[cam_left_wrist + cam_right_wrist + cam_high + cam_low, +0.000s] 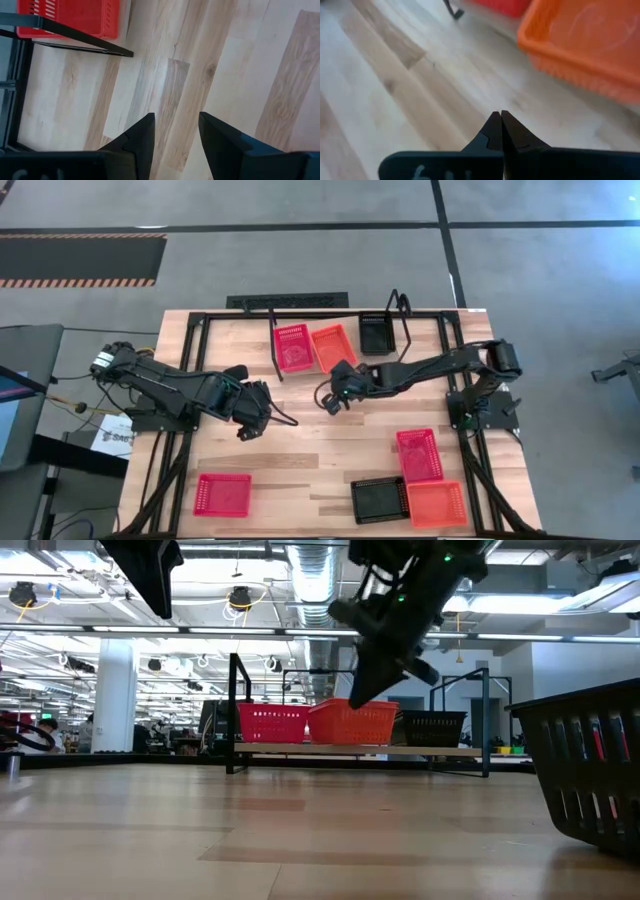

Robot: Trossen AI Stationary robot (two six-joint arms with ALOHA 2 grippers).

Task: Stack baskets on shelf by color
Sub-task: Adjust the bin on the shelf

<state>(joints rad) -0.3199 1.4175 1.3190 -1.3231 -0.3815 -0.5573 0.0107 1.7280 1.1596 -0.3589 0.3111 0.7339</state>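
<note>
On the low light-wood shelf (340,365) with its thin black wire frame, three shallow plastic mesh baskets sit in a row at the far side of the wooden tabletop (300,460): a pinkish-red basket (293,347), an orange basket (333,346) tilted a little beside it, and a black basket (377,333) at the far end. From table height the three read as a red, orange and black line between the shelf's upright end loops, though the right arm hangs in front and hides part of the orange one.

The right gripper (331,400) hovers over bare wood just in front of the orange basket, its two dark fingers (501,131) pressed together with nothing between them. The left gripper (250,423) hangs over the tabletop nearer the left side, jaws parted and empty — its own camera shows only wood grain between the fingers (142,137), plus a corner of a red basket cut off at the frame edge.

Loose baskets wait on the near part of the table: a second pinkish-red basket (222,494) alone at the left, and at the right a cluster of a third pinkish-red basket (419,453), a second black basket (379,500) and a second orange basket (437,504) (these touch or overlap; I cannot tell which lies on which). The low camera catches one black basket only as a large dark wall at its edge.
</note>
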